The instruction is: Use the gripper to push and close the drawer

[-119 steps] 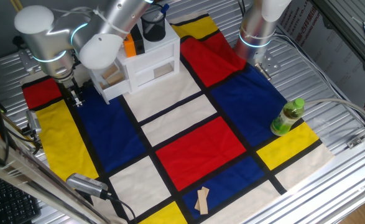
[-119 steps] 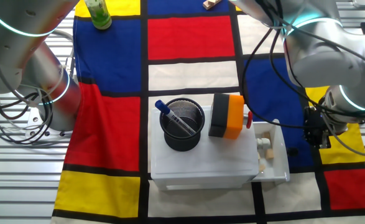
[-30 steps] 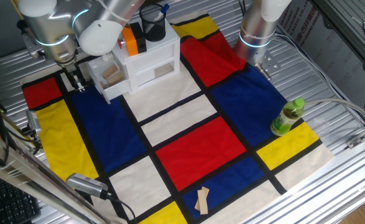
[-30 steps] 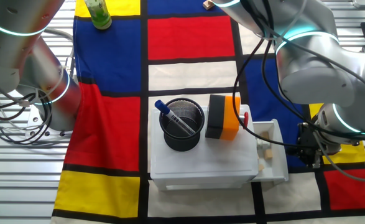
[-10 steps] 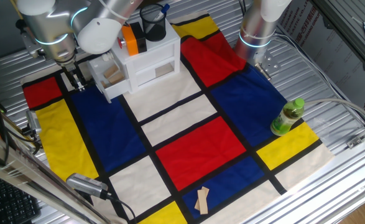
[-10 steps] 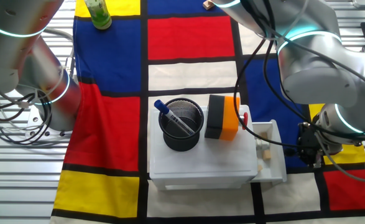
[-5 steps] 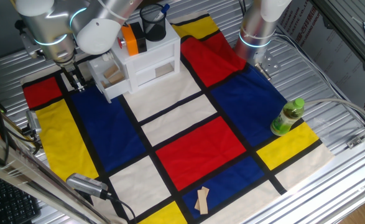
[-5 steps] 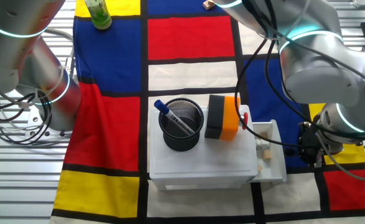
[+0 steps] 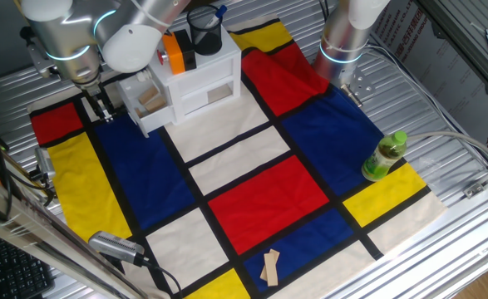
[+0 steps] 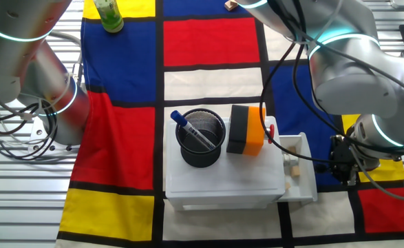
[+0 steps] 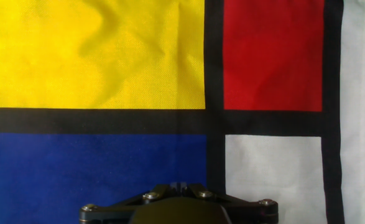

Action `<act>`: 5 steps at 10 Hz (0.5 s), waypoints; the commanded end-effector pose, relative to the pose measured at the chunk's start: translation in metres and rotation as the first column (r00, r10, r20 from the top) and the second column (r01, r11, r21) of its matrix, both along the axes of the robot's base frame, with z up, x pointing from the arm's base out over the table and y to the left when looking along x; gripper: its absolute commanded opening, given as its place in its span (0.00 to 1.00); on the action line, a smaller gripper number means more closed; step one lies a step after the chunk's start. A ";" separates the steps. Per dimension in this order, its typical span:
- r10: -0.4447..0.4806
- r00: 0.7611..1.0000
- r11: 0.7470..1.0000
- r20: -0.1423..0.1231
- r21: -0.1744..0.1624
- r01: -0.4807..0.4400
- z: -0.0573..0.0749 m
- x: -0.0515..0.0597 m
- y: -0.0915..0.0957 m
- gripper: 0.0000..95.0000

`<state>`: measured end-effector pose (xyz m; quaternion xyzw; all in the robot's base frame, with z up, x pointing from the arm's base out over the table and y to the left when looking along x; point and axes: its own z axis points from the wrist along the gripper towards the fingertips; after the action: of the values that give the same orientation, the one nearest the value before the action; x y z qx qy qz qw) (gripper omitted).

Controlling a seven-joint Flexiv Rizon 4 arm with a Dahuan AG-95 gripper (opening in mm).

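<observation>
So the drawer (image 10: 299, 172) is seen sticking partway out of the side of the little white cabinet (image 10: 224, 180), with tan wooden pieces (image 10: 293, 165) visible inside it; in one fixed view the same drawer (image 9: 146, 104) is found poking out at the cabinet's left end, over the blue patch of the cloth. The gripper (image 10: 344, 167) is parked just beside the drawer's outer end, down low near the cloth, and whether it's actually touching the plastic can't be made out. In one fixed view the gripper (image 9: 96, 106) is shown hanging under the silver arm with the cyan ring, its two black fingers pointed down close together. In the hand view the fingers are seen pressed together with nothing between them, and mostly just the checkered cloth (image 11: 107, 56) is shown, yellow, red, blue and white blocks split by black lines. On top of the cabinet a black mesh pen cup (image 10: 202, 138) with a blue pen (image 10: 188, 128) in it is placed next to an orange and black block-shaped thing (image 10: 248, 129). A green bottle (image 9: 384, 154) is stood well apart on the cloth, and a couple of wooden pieces (image 9: 269, 267) are left near its far edge. A second silver arm (image 9: 349, 29) is mounted on the other side of the cabinet.
</observation>
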<state>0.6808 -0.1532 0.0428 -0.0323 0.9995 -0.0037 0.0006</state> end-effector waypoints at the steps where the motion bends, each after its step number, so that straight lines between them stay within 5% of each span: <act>1: 0.001 1.000 1.000 0.000 0.001 -0.001 0.000 0.000 0.000 0.00; 5: 0.004 1.000 1.000 0.000 0.000 -0.004 0.000 0.000 0.000 0.00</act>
<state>0.6811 -0.1535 0.0430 -0.0342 0.9994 -0.0040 0.0007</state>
